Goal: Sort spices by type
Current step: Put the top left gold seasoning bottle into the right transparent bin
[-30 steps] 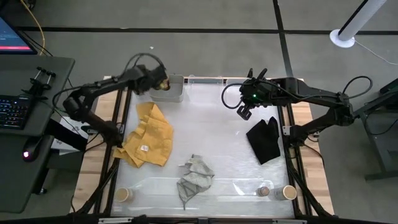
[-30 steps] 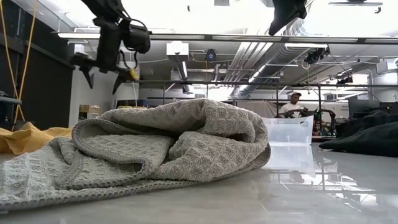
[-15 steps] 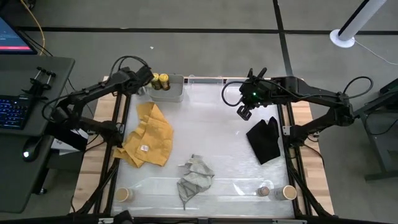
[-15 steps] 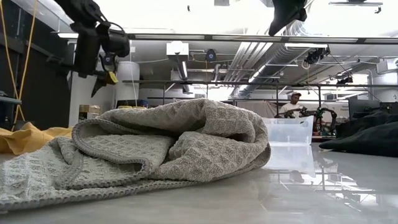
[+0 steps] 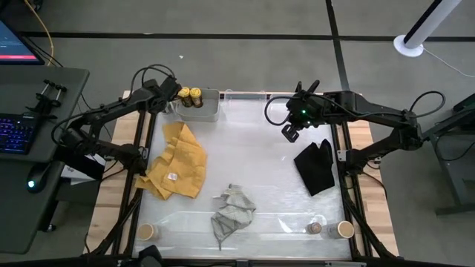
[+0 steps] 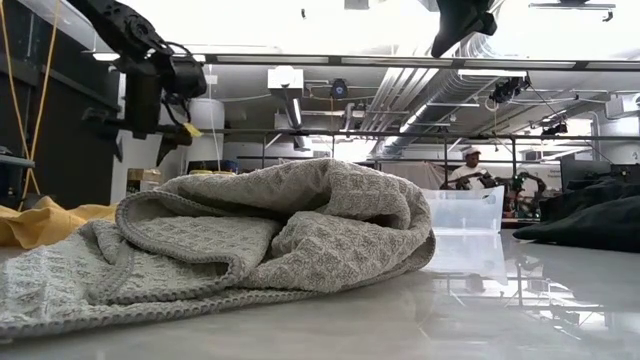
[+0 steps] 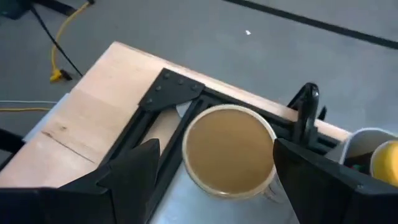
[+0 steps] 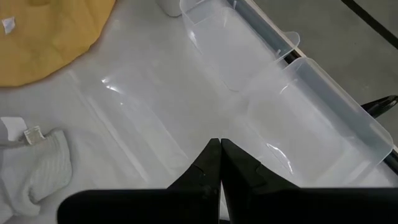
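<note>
Left gripper, withdrawn from the grey bin toward the table's far-left corner, fingers apart astride a tan jar; we count two gold-topped jars binned; right gripper pressed together, idle.

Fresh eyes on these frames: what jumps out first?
The left gripper hangs open at the far-left corner over a tan pale-topped jar, beside the grey bin holding two yellow-topped jars. On the table lie three crumpled cloths: yellow, grey, black. The right gripper waits shut by the clear bins.
</note>
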Robot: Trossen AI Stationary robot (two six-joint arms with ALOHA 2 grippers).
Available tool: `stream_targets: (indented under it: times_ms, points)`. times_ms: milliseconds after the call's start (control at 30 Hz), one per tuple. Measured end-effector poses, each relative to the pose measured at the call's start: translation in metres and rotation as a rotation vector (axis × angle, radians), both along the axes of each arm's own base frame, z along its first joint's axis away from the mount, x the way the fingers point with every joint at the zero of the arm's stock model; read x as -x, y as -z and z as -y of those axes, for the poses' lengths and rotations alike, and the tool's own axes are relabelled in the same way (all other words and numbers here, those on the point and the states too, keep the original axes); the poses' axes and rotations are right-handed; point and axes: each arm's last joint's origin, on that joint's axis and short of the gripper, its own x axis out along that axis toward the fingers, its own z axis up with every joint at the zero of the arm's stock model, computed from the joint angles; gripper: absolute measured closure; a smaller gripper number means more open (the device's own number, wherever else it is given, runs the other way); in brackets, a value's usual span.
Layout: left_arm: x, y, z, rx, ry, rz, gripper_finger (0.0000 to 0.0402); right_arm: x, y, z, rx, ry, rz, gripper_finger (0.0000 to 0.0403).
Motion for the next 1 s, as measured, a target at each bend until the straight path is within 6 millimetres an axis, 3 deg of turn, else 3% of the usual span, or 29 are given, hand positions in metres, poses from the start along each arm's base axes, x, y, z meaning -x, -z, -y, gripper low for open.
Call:
stream_targets:
  times_ms: [400,767,1000]
  points:
    - [0.0,-0.002,-0.004,-0.078,-0.065,0.032,0.0101,-0.001,-0.001,0.0,-0.006,0.013,0.018,0.0403]
    - [0.0,0.022,-0.004,-0.156,-0.101,0.026,0.0101,-0.001,-0.001,0.0,-0.001,0.004,0.015,0.0403]
    - [0.0,0.025,-0.006,-0.252,-0.139,0.035,0.0101,-0.001,-0.001,0.0,-0.003,0.007,0.016,0.0403]
